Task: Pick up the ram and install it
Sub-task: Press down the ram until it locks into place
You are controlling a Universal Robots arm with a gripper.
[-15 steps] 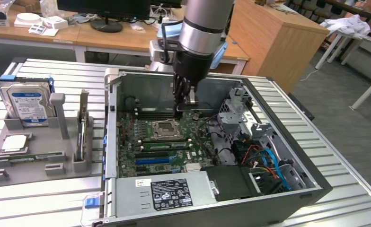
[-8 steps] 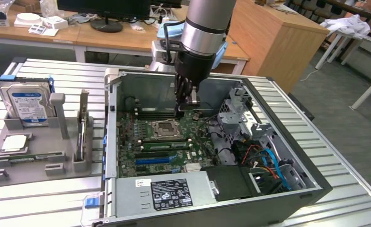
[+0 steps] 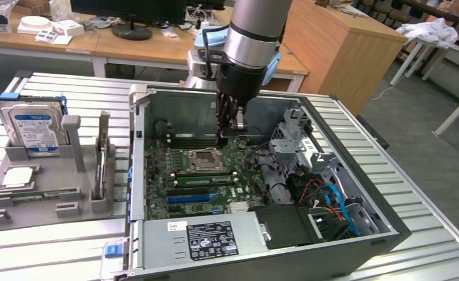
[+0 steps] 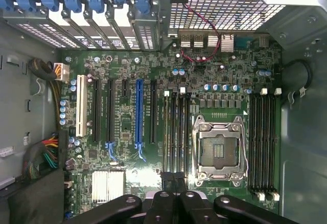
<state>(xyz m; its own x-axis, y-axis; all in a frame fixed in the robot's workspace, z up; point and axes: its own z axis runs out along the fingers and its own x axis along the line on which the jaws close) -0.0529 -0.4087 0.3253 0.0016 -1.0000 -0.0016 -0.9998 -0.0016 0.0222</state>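
Open computer case (image 3: 355,234) on table (image 3: 428,252); motherboard (image 3: 206,175) inside. Gripper (image 3: 236,133) above board's far part. Holder rack (image 3: 42,187) left of case, hard drive (image 3: 33,126) standing in it.

From my remote station I'm looking at what seems an office turned robotics lab. An opened computer case (image 3: 292,193) lies on a ribbed metal worktop (image 3: 440,234), beside a grey fixture (image 3: 34,187) holding a hard drive (image 3: 33,126) and other parts. Behind it stand wooden desks (image 3: 136,50) with a monitor's base (image 3: 132,30) and small boxes (image 3: 54,30), a wooden cabinet (image 3: 346,47), and grey carpeted floor (image 3: 425,134).
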